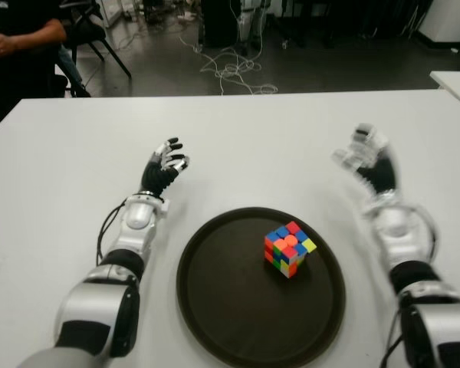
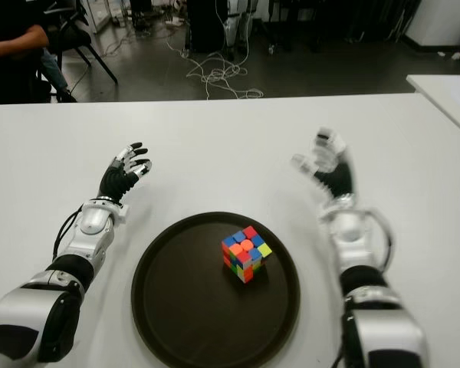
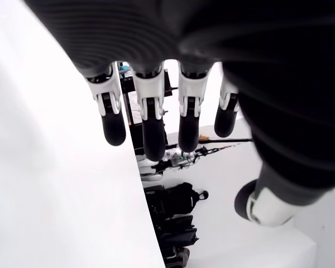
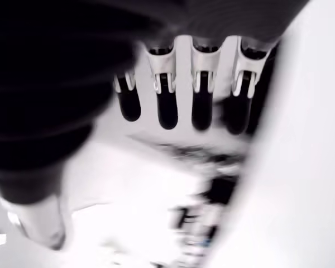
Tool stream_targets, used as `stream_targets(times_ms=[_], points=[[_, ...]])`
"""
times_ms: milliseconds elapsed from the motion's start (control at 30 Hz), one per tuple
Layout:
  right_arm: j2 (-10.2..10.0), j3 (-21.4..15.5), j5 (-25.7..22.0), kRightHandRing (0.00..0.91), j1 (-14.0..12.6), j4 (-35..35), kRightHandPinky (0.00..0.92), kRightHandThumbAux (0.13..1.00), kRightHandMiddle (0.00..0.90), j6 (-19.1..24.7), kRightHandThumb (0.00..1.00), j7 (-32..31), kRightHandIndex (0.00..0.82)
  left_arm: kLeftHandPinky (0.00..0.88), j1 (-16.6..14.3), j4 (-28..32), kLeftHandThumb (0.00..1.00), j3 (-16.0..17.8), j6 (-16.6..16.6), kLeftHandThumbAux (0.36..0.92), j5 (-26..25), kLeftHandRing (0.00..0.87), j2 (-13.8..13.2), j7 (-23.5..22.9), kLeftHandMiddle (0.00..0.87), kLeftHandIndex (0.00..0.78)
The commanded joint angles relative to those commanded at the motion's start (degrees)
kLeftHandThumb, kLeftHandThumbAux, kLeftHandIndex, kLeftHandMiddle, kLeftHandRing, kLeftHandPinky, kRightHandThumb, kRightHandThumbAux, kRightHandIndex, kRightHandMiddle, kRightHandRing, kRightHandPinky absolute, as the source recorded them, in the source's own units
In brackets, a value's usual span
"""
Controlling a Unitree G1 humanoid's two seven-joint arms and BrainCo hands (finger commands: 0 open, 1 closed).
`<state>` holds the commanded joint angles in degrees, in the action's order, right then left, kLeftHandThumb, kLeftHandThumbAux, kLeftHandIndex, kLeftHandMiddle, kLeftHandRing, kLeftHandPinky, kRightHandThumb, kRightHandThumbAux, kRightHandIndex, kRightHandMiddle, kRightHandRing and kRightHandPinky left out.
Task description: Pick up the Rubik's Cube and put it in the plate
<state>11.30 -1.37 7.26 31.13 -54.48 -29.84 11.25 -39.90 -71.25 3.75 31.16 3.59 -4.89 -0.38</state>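
Observation:
The Rubik's Cube (image 1: 288,248) sits inside the round dark plate (image 1: 215,307), right of the plate's middle, with no hand touching it. My right hand (image 1: 366,162) hovers over the white table beyond the plate's right rim, fingers (image 4: 166,106) spread and empty. My left hand (image 1: 165,165) shows beyond the plate's left rim, its fingers (image 3: 151,125) relaxed and holding nothing.
The white table (image 1: 238,146) stretches around the plate. A seated person (image 1: 19,46) is at the far left beyond the table. Cables (image 1: 230,73) lie on the dark floor behind. Another white table corner (image 1: 456,80) shows at the far right.

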Motion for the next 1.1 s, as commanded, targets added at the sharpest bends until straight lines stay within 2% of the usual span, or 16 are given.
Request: stream_targets(times_ms=[67, 167, 333, 467, 533, 600, 700, 800, 867, 933, 1000, 1100], points=[[-0.62, 0.76, 1.56, 0.264, -2.32, 4.10, 0.288, 0.735, 0.251, 0.08, 0.101, 0.99, 0.175, 0.198, 0.06, 0.09, 0.168, 0.11, 0.26, 0.653, -0.11, 0.196, 0.04, -0.14, 0.187, 0.140], [-0.50, 0.95, 2.17, 0.247, -4.17, 6.30, 0.271, 0.755, 0.235, -0.04, 0.092, 0.81, 0.156, 0.189, 0.17, 0.20, 0.165, 0.10, 0.50, 0.659, -0.04, 0.192, 0.09, -0.07, 0.187, 0.138], [-0.26, 0.80, 1.91, 0.190, -6.32, 8.15, 0.197, 0.782, 0.188, -0.36, 0.053, -0.11, 0.102, 0.172, 0.31, 0.35, 0.150, -0.14, 0.61, 0.649, 0.28, 0.184, 0.13, 0.19, 0.179, 0.132], [-0.33, 0.40, 1.26, 0.155, -6.80, 8.62, 0.155, 0.789, 0.158, -0.72, 0.018, -0.61, 0.071, 0.166, 0.37, 0.40, 0.144, -0.33, 0.56, 0.642, 0.48, 0.180, 0.10, 0.36, 0.175, 0.129], [-0.63, -0.29, -0.07, 0.143, -7.06, 8.76, 0.144, 0.791, 0.146, -1.62, 0.012, -1.33, 0.060, 0.164, 0.40, 0.41, 0.142, -0.46, 0.54, 0.638, 0.61, 0.178, 0.09, 0.41, 0.173, 0.127], [-1.70, -1.65, -3.33, 0.135, -7.67, 9.47, 0.137, 0.800, 0.138, -3.05, 0.010, -3.34, 0.054, 0.168, 0.42, 0.46, 0.139, -0.54, 0.53, 0.635, 0.62, 0.176, 0.07, 0.31, 0.170, 0.126], [-3.88, -3.28, -9.06, 0.133, -10.95, 15.23, 0.136, 0.807, 0.137, -5.12, 0.007, -6.82, 0.055, 0.174, 0.50, 0.57, 0.139, -0.54, 0.63, 0.639, 0.50, 0.178, 0.04, 0.12, 0.171, 0.128], [-5.40, -3.64, -11.04, 0.135, -14.83, 21.28, 0.129, 0.810, 0.143, -6.84, 0.002, -7.65, 0.063, 0.173, 0.67, 0.71, 0.140, -0.49, 0.83, 0.647, 0.43, 0.179, 0.03, 0.22, 0.175, 0.133], [-5.81, -3.77, -10.46, 0.134, -16.22, 22.98, 0.111, 0.810, 0.149, -7.82, 0.000, -7.24, 0.071, 0.168, 0.77, 0.78, 0.137, -0.48, 0.97, 0.653, 0.44, 0.178, 0.03, 0.33, 0.178, 0.137], [-5.51, -4.14, -8.12, 0.133, -16.44, 21.80, 0.100, 0.810, 0.156, -9.68, 0.000, -5.52, 0.081, 0.156, 0.86, 0.90, 0.134, -0.50, 1.17, 0.656, 0.46, 0.176, 0.07, 0.44, 0.179, 0.138], [-4.83, -4.59, -5.76, 0.134, -15.88, 18.84, 0.095, 0.810, 0.162, -11.26, 0.000, -3.52, 0.092, 0.147, 0.95, 1.02, 0.133, -0.50, 1.32, 0.658, 0.43, 0.174, 0.15, 0.47, 0.178, 0.137], [-4.28, -4.83, -3.53, 0.139, -15.05, 16.83, 0.090, 0.804, 0.169, -11.17, 0.000, -1.59, 0.103, 0.145, 1.10, 1.13, 0.135, -0.51, 1.48, 0.659, 0.39, 0.171, 0.28, 0.38, 0.174, 0.132]])
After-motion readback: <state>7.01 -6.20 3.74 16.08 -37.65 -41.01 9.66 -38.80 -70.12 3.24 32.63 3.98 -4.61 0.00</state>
